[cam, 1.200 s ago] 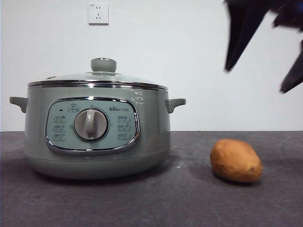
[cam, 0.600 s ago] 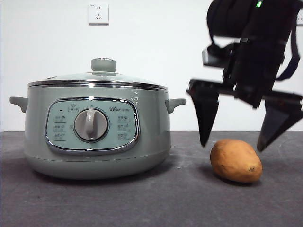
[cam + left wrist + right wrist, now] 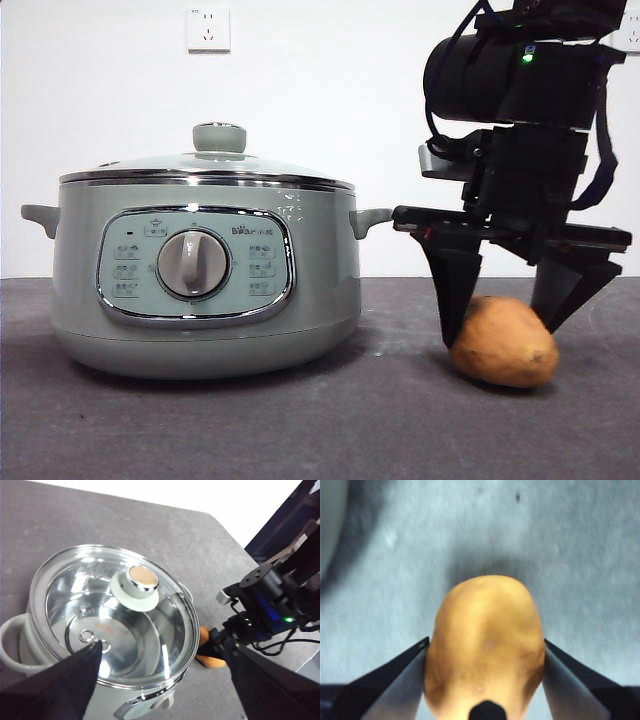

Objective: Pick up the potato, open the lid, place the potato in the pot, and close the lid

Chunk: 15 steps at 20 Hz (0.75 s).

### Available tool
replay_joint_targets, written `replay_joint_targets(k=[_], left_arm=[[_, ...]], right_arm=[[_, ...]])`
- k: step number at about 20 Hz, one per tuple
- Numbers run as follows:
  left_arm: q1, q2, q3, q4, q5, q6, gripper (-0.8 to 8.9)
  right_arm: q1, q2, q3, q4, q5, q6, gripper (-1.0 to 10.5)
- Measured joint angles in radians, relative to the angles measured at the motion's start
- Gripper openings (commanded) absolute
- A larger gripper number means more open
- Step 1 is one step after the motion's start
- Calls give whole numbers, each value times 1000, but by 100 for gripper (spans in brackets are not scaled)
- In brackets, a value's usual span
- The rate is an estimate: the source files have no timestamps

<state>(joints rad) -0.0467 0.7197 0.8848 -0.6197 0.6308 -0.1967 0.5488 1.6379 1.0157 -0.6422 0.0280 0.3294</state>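
Observation:
The orange-brown potato [image 3: 505, 342] lies on the dark table to the right of the sage-green pot [image 3: 200, 300]. My right gripper [image 3: 503, 336] has come down over it, jaws closed on it, one on each side and tight against its skin; the right wrist view shows the potato [image 3: 485, 640] filling the gap of the gripper [image 3: 485, 641]. The glass lid [image 3: 200, 166] with its green knob [image 3: 218, 137] sits shut on the pot. My left gripper [image 3: 166, 646] hovers open above the lid [image 3: 90, 605], out of the front view.
The dark grey table [image 3: 300, 430] runs under everything, with a white wall and a wall socket [image 3: 207, 28] behind. The pot's right handle [image 3: 372, 218] points toward the right arm. The table's far edge [image 3: 220, 520] shows in the left wrist view.
My right arm dropped from the upper right corner down onto the potato; its jaws now grip it. Pot, lid and potato have not moved.

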Motion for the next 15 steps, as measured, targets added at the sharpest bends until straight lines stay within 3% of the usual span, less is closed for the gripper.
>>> replay_joint_targets(k=[5,8,15], left_arm=[[0,40,0,2,0,3,409],[-36,126,0,87,-14,3,409],[-263,404,193,135,-297,58,408]], right_arm=[[1,-188,0,-181,-1,-32,-8],[1,-315,0,-275,-1,-50,-7],[1,-486,0,-286,1,-57,-7]])
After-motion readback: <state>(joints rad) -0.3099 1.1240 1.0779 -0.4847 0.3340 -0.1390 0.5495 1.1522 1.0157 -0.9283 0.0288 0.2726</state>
